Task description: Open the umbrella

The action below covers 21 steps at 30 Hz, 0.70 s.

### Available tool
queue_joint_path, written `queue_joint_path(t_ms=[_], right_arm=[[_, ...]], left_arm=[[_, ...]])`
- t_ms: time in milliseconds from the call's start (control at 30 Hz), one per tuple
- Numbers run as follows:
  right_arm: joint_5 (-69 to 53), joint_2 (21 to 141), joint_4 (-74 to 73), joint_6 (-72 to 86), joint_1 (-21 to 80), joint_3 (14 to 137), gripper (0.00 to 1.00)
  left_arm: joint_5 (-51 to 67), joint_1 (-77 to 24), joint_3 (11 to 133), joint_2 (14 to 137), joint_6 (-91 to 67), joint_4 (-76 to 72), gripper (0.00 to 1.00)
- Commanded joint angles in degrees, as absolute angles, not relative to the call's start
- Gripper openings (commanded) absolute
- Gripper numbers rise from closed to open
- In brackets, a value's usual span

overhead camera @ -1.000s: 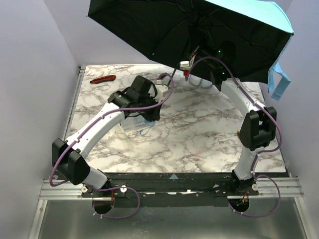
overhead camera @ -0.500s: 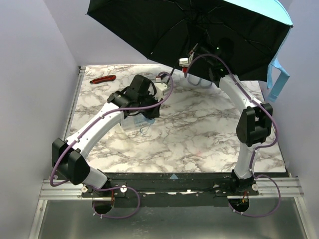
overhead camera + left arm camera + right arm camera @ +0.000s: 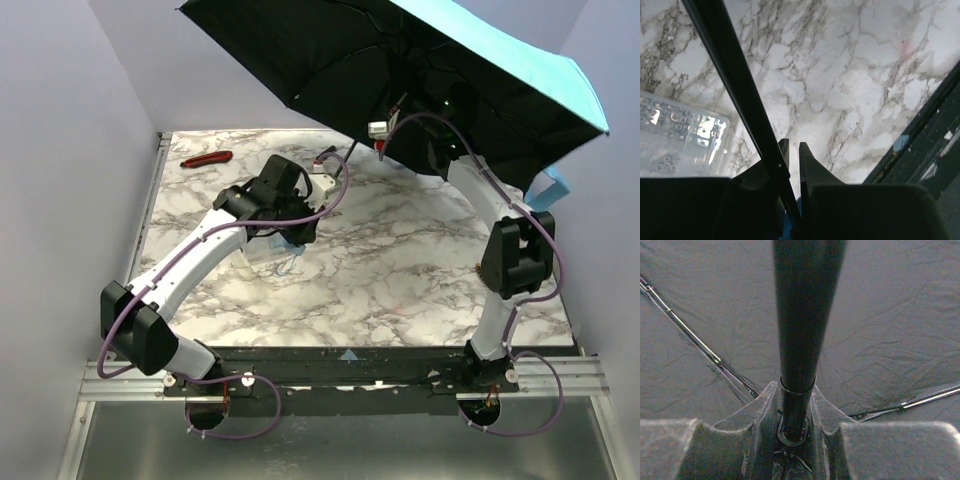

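Note:
The umbrella [image 3: 330,50] is spread open above the back of the table, with its black underside facing down and its sky-blue top [image 3: 500,60] along the right edge. Its thin black shaft [image 3: 735,75] slants down between the fingers of my left gripper [image 3: 794,150], which is shut on it, and a bit of blue handle shows just below. In the top view the left gripper [image 3: 318,180] sits at the shaft's lower end. My right gripper [image 3: 792,395] hugs the thick upper shaft [image 3: 805,305] under the canopy [image 3: 890,330], with a finger pressed on each side. In the top view the right gripper [image 3: 405,102] is half lost against the dark fabric.
A clear plastic box of small parts [image 3: 275,255] lies under my left forearm, and the left wrist view shows the box [image 3: 675,135] too. A red-handled tool [image 3: 205,158] lies at the back left. A blue strap [image 3: 548,188] hangs off the canopy's right edge. Walls stand close on both sides.
The canopy has tipped, its right edge swinging down and out so more blue top shows. The right arm shifted slightly with it. The left arm has barely moved.

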<state>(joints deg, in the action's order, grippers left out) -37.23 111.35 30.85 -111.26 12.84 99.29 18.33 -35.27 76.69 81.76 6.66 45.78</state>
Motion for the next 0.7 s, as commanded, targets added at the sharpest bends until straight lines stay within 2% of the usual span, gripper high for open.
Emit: queue_joint_path(t_ms=[0,267,400,667], right_arm=[[-9.1,105.8,41.4,-110.1,-1.2,92.5,0.26],[-19.2,98.0,41.1,-111.0,1.5,78.8,0.36],[-22.0,96.5,40.4,-112.2,3.0,75.2,0.46],[-26.3,92.7,37.3,-114.1,6.9,68.8,0.57]], left_arm=[[29.6,-39.4,77.7,81.6,21.3,78.3,0.0],[33.9,-37.5,89.8,86.7,13.7,72.3,0.0],[37.6,-37.0,91.1,86.3,9.3,67.2,0.0],[40.4,-36.4,92.0,84.5,2.3,55.6,0.0]])
